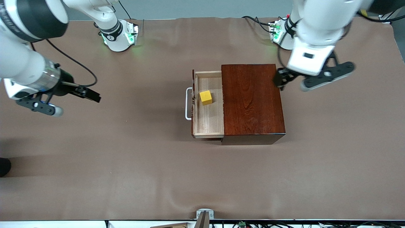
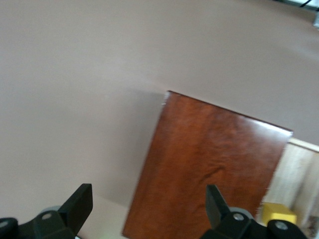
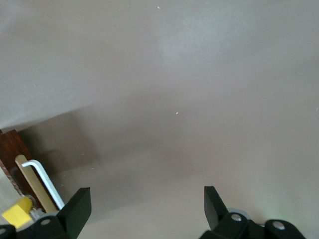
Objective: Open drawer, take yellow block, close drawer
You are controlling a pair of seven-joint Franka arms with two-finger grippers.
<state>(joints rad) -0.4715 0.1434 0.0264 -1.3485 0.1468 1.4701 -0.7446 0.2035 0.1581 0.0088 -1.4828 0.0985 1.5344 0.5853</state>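
Observation:
The dark reddish-brown wooden box (image 1: pixel 251 101) stands mid-table. Its drawer (image 1: pixel 208 122) is pulled out toward the right arm's end, white handle (image 1: pixel 188 104) outward. The yellow block (image 1: pixel 205 97) lies in the drawer on the pale wood. My left gripper (image 1: pixel 292 83) is open and empty, in the air over the box's edge at the left arm's end. My right gripper (image 1: pixel 76 104) is open and empty over bare table, well away from the handle. The left wrist view shows the box top (image 2: pixel 209 164) and the block (image 2: pixel 279 213). The right wrist view shows the handle (image 3: pixel 42 179) and the block (image 3: pixel 17 211).
A brown cloth (image 1: pixel 126 164) covers the table. The two arm bases (image 1: pixel 120 36) (image 1: pixel 280 33) stand along the edge farthest from the front camera. A small metal bracket (image 1: pixel 204 217) sits at the table's nearest edge.

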